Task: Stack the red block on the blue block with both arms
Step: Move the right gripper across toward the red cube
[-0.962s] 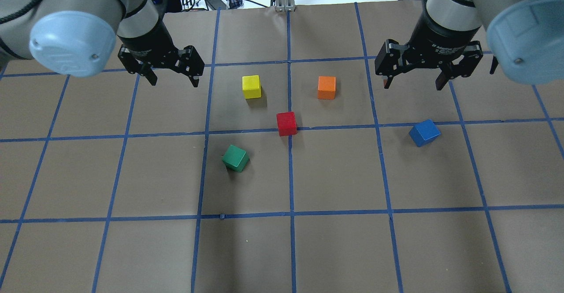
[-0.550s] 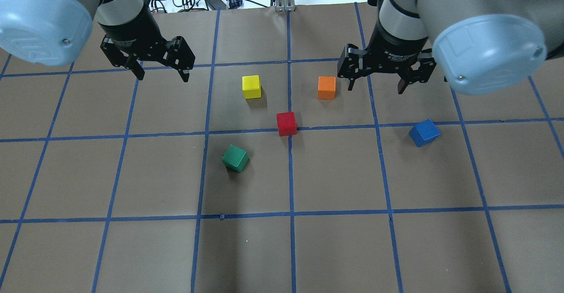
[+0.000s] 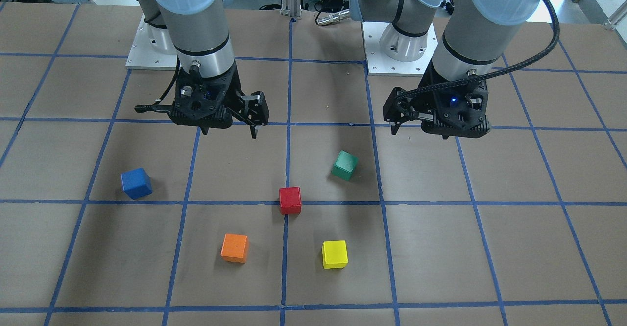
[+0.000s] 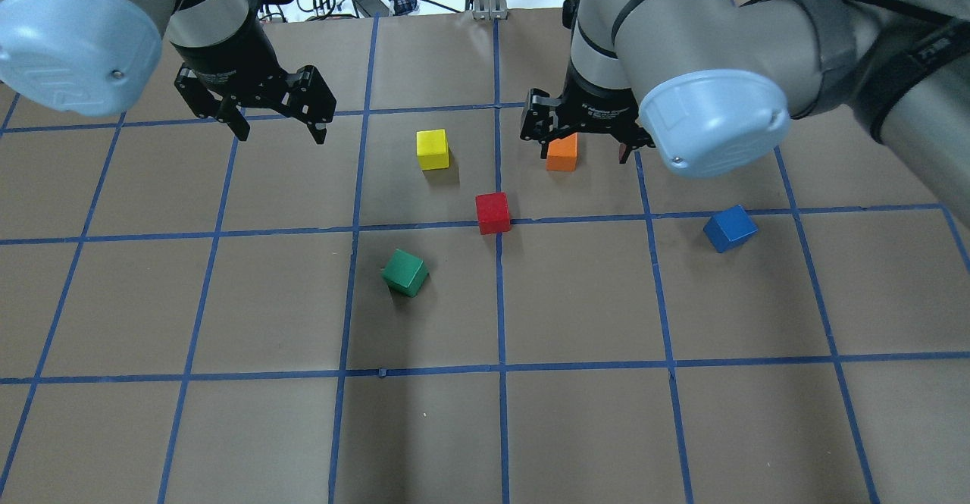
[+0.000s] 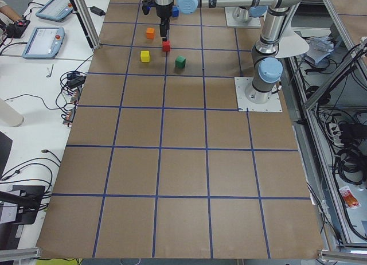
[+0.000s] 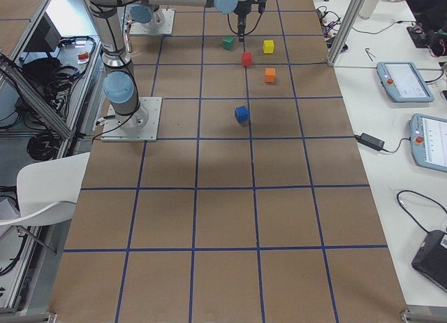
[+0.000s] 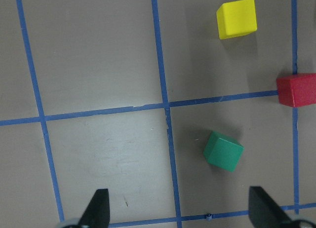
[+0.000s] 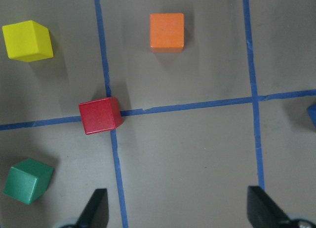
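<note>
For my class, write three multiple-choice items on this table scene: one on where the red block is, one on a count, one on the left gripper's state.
1. Where does the red block sit? A at a crossing of blue tape lines; B in a gripper; C on another cube.
2. How many cubes lie on the table? A three; B five; C seven.
3. The left gripper is: A open and empty; B shut on a cube; C shut, empty.
Key: 1 A, its corner meets the crossing. 2 B, red plus blue block, green block, yellow block, orange block. 3 A, the left wrist view shows its jaws apart, nothing between.
</note>
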Motion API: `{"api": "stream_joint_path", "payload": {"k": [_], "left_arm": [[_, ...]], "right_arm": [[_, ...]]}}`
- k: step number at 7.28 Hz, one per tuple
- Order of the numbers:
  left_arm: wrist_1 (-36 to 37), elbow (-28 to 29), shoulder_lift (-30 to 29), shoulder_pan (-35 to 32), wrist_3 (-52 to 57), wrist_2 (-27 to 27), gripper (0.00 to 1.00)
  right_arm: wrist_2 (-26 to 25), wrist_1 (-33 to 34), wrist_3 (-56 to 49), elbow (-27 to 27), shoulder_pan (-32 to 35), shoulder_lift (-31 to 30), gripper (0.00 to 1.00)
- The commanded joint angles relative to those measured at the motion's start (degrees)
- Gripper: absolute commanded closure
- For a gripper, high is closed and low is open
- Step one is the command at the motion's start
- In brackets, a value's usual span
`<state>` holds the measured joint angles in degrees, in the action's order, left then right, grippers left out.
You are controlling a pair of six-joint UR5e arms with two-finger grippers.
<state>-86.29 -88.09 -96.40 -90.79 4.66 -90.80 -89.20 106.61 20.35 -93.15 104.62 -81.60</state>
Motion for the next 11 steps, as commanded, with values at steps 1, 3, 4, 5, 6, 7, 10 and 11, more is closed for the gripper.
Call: {"api": "stream_joint_path", "payload": {"k": [1,3,4,5,6,7,10,11], "left_arm": [[0.1,0.0,0.0,0.0,-0.1,0.1,0.0],[0.0,0.1,0.2,0.0,-0.1,0.1,0.0],[0.0,0.1,0.2,0.0,-0.1,0.2,0.0],[0.0,-0.1,0.1,0.0,-0.1,0.2,0.0],[0.1,0.3,0.1,0.1,-0.1,0.2,0.0],[0.1,0.3,0.2,0.1,-0.1,0.2,0.0],[0.2,0.0,-0.1,0.1,-0.1,0.2,0.0],[0.2,-0.1,-0.2,0.1,-0.1,0.2,0.0]], "right_arm": [[0.0,3.4,3.3,0.1,2.6,3.2,0.0],[0.3,6.8,3.5,0.1,3.4,5.7,0.0],[0.1,8.9,2.3,0.2,4.6,7.7,0.0],[-0.1,10.1,2.4,0.4,5.2,9.5,0.0],[0.0,10.8,2.0,1.0,5.7,10.8,0.0],[0.0,10.9,1.1,2.1,6.0,13.4,0.0],[0.6,17.3,1.9,3.1,6.9,18.6,0.0],[0.6,17.2,2.0,3.1,6.9,19.1,0.0]]}}
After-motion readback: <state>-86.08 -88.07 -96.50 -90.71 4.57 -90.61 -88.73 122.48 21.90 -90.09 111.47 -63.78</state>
